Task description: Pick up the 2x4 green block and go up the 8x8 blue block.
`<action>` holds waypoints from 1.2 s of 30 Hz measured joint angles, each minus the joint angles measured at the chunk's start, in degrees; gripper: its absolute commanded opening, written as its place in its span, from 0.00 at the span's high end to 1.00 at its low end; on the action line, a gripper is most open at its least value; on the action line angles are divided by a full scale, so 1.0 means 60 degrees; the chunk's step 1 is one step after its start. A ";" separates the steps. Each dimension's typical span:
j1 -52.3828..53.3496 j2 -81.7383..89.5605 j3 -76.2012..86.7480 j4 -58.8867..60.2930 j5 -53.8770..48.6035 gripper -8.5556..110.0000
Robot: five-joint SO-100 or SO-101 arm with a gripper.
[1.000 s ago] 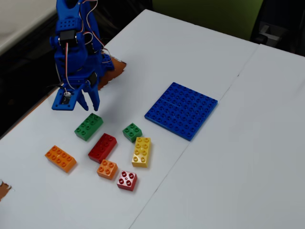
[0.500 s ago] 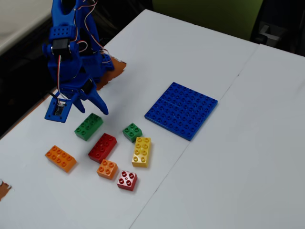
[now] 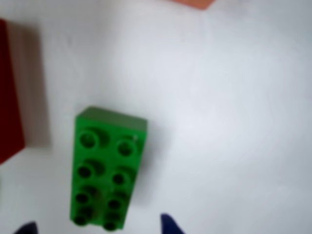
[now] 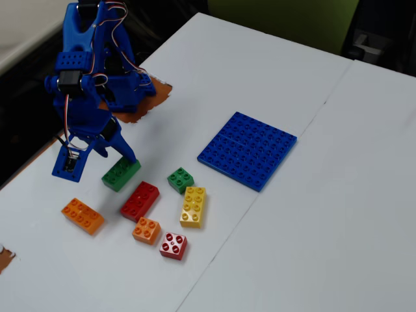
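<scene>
The 2x4 green block point(image 3: 108, 170) lies flat on the white table, studs up, in the wrist view. My gripper point(image 3: 97, 225) is open, with one dark blue fingertip point(image 3: 27, 228) left of the block's near end and the other right of it, both clear of it. In the fixed view the blue arm stands at the left with the gripper point(image 4: 109, 155) just above the green block point(image 4: 121, 174). The 8x8 blue block point(image 4: 247, 149) lies flat to the right, apart from the bricks.
A red 2x4 brick point(image 4: 140, 200) lies close to the green block and shows in the wrist view point(image 3: 9, 97). Also near are a small green brick point(image 4: 180, 180), a yellow brick point(image 4: 193, 207), an orange brick point(image 4: 82, 215), a small orange brick point(image 4: 147, 230) and a small red brick point(image 4: 173, 246).
</scene>
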 measured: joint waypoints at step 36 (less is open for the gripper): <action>-0.0015 -0.1553 -0.0469 -0.0894 -0.0293 0.78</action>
